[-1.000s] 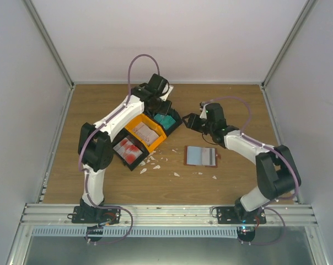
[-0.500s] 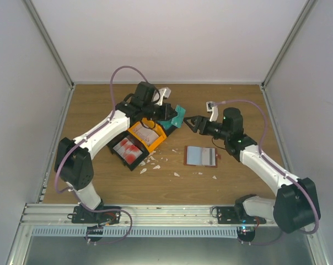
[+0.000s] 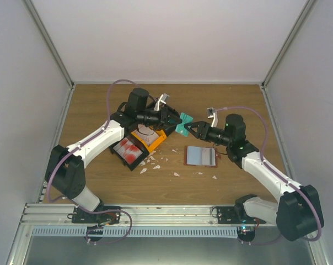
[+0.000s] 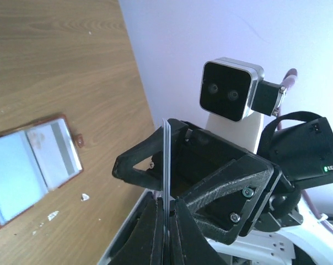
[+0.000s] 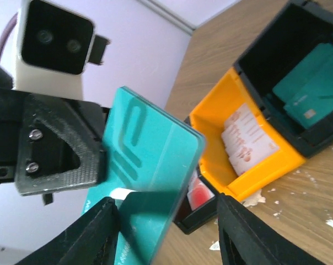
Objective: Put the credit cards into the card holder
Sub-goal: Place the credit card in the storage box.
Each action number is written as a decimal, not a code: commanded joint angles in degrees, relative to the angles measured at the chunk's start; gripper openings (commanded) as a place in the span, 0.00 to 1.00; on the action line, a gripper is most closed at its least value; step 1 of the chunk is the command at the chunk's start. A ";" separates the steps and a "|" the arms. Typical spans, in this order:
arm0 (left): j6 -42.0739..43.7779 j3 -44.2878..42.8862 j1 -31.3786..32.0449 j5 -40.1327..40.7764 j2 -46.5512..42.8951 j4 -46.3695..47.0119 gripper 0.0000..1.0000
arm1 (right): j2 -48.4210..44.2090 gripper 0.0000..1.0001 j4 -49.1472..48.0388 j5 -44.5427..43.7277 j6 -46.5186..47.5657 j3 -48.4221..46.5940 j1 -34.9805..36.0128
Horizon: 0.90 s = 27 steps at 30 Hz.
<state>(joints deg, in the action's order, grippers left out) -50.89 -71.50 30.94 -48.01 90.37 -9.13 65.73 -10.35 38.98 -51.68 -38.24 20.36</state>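
My left gripper (image 3: 175,118) is shut on a teal credit card (image 3: 183,122), held in the air to the right of the tray. In the left wrist view the teal credit card (image 4: 166,160) is edge-on, rising from between my left gripper's (image 4: 166,205) closed fingers. My right gripper (image 3: 191,129) is open, one finger on each side of the teal credit card (image 5: 150,165), with a gap on both sides. More credit cards lie in the tray: teal (image 5: 312,96), white (image 5: 249,138) and red-and-white (image 3: 129,151). The card holder (image 3: 201,156) lies open on the table, light blue inside, below my right gripper.
The black-and-orange compartment tray (image 3: 134,131) sits under my left arm, left of centre. Small white scraps (image 3: 150,163) lie on the wood between the tray and the card holder (image 4: 28,165). Grey walls close in the table at the back and sides.
My left gripper lifted the teal card out of the tray and carried it right. My right gripper rose to meet it, and its fingers now straddle the card.
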 commanded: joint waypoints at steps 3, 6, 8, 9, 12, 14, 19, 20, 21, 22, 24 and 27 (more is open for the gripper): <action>-3.16 0.84 0.03 -6.41 -3.09 7.09 0.00 | 0.33 0.43 -11.35 7.67 -7.41 2.13 1.04; -1.84 0.68 -0.23 -5.80 -3.73 5.92 0.01 | 0.81 0.28 -15.44 8.00 -9.53 2.31 1.01; -0.99 0.49 -0.47 -6.16 -3.88 5.67 0.09 | 1.08 0.17 -16.47 7.43 -10.14 1.94 1.00; -0.53 0.41 -0.52 -6.55 -3.97 5.39 0.14 | 1.14 0.13 -17.06 7.15 -10.26 1.70 1.08; 2.70 -0.32 -0.78 -7.80 -4.06 3.87 0.26 | 1.73 0.05 -17.46 6.78 -9.96 0.14 1.07; 5.41 -0.99 -0.88 -8.46 -3.91 2.13 0.31 | 2.21 0.04 -17.32 7.03 -9.77 -0.90 1.08; 9.50 -1.74 -0.94 -11.21 -3.50 0.94 0.31 | 3.47 0.01 -16.36 8.36 -9.07 -2.52 1.00; 10.08 -1.85 -1.03 -11.04 -3.52 0.70 0.30 | 3.56 0.01 -15.84 8.27 -8.65 -2.52 1.01; 10.49 -1.95 -1.20 -10.98 -3.67 0.59 0.30 | 3.45 0.02 -15.29 8.18 -8.29 -2.35 0.88; 10.74 -1.90 -1.41 -11.11 -3.82 0.69 0.30 | 3.32 0.02 -15.22 8.13 -8.23 -2.07 0.79; 11.24 -1.76 -1.76 -11.58 -4.17 0.90 0.32 | 2.90 0.02 -16.24 8.05 -9.07 -1.00 0.27; 11.96 -1.48 -2.35 -11.86 -4.46 0.58 0.36 | 2.50 0.01 -18.20 8.73 -10.54 -0.21 -0.20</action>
<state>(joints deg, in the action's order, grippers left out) -41.41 -71.46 29.08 -56.03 88.42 -9.21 68.42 -26.55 48.03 -61.34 -39.00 21.08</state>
